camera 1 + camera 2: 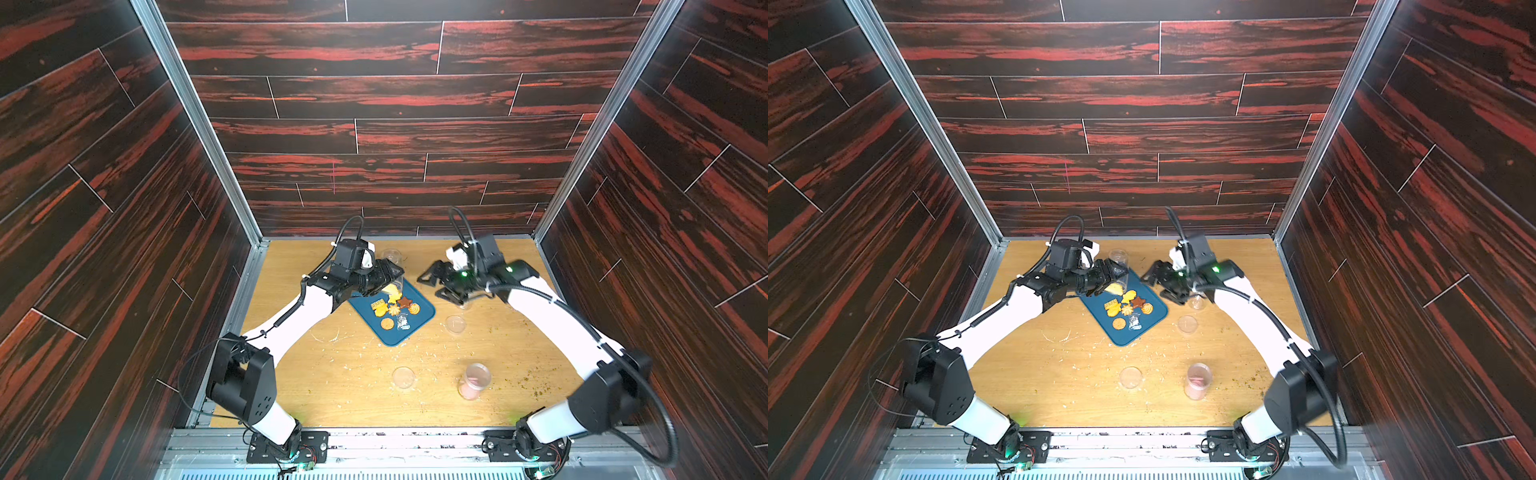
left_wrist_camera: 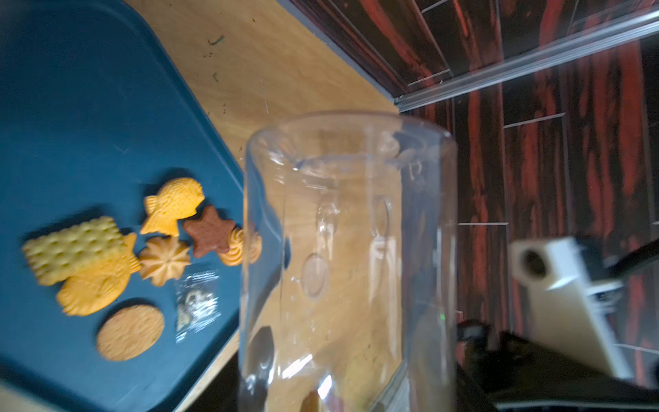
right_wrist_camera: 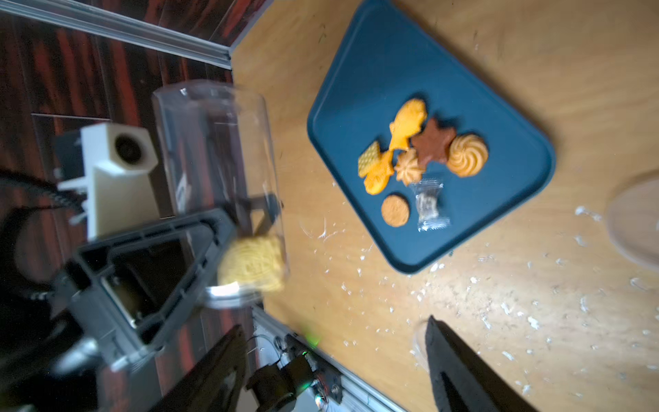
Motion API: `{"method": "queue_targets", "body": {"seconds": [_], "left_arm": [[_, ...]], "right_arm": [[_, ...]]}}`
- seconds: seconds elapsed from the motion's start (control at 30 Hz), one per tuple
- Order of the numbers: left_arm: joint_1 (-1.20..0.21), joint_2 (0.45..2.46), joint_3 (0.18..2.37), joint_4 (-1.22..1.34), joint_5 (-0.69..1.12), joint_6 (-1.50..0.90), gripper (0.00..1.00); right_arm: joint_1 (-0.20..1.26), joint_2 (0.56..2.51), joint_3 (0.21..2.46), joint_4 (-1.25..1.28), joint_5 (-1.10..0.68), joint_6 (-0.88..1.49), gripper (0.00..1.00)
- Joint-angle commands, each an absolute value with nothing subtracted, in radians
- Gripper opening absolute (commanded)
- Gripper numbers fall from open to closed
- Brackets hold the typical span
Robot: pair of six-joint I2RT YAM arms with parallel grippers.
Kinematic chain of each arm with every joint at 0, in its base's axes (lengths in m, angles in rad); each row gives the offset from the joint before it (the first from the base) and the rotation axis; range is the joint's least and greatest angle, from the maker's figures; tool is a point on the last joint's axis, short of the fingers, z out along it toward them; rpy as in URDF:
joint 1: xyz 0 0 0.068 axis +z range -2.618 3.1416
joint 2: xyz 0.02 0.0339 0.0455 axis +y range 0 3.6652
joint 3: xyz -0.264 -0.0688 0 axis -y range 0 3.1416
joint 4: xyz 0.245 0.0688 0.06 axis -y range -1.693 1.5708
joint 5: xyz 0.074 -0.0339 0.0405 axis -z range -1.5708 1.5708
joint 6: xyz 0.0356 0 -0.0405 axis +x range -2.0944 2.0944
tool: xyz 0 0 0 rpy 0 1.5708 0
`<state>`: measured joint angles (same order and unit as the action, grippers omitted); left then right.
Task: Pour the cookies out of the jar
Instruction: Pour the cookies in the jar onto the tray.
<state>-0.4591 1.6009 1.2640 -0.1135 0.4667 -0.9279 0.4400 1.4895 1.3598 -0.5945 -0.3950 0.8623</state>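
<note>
1. Nearest the left wrist lens, a clear plastic cylindrical jar [image 2: 349, 249] is seen filling the frame. It is clamped by the left gripper [image 1: 388, 274], whose jaws are part shut around its body so that it can be tipped.
2. The jar is held tilted, mouth down over the far corner of a dark blue rounded plastic tray [image 3: 392, 60]. This is evidently so that whatever falls is caught there and not scattered on the wooden table [image 1: 332, 374].
3. The small assorted yellow, orange and brown toy-like cookies [image 2: 164, 260] are found mostly on the tray already, bunched in a touching cluster. A small clear crinkled packet [image 2: 198, 299] lies just beside them.
4. One pale yellow ridged cookie [image 3: 253, 264] is spotted lodged at the jar's mouth, so the pour is judged nearly done but not finished.
5. The right gripper [image 1: 434, 286] is kept off to the tray's other side with its jaws spread wide and nothing held, still moving but clear of the pour.
6. Now for what is hidden:
   - The jar's mouth is cut off at the edge of the left wrist view.
   - The lodged cookie is blurred, and its shape can be made out only roughly.
   - Whether anything else is inside the jar cannot be told.
   - The left gripper's fingers are glimpsed only as dark shapes through the clear wall.
</note>
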Motion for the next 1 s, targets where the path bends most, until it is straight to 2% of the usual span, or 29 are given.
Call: {"method": "queue_targets", "body": {"seconds": [0.0, 0.17, 0.3, 0.47, 0.57, 0.7, 0.83, 0.97], "left_arm": [[-0.472, 1.58, 1.273, -0.033, 0.491, -0.868, 0.64], [-0.501, 1.507, 1.198, 0.006, 0.492, -0.622, 0.65], [-0.508, 1.434, 1.066, 0.196, 0.475, -0.455, 0.66], [-0.511, 1.407, 1.04, 0.214, 0.531, -0.223, 0.66], [-0.515, 1.387, 0.977, 0.335, 0.531, -0.175, 0.66], [-0.517, 1.383, 0.963, 0.366, 0.523, -0.174, 0.66], [-0.522, 1.388, 0.959, 0.387, 0.521, -0.162, 0.66], [-0.523, 1.41, 0.966, 0.425, 0.505, -0.164, 0.66]], "right_arm": [[0.379, 1.436, 1.362, -0.405, -0.519, 0.894, 0.84], [0.37, 1.578, 1.588, -0.491, -0.631, 0.792, 0.88], [0.37, 1.679, 1.766, -0.601, -0.629, 0.687, 0.88], [0.383, 1.819, 1.995, -0.873, -0.555, 0.557, 0.88], [0.4, 1.823, 2.014, -0.879, -0.544, 0.527, 0.88], [0.411, 1.833, 2.014, -0.878, -0.545, 0.534, 0.85], [0.413, 1.822, 1.993, -0.886, -0.445, 0.571, 0.8], [0.435, 1.841, 1.976, -0.917, -0.431, 0.575, 0.8]]}}
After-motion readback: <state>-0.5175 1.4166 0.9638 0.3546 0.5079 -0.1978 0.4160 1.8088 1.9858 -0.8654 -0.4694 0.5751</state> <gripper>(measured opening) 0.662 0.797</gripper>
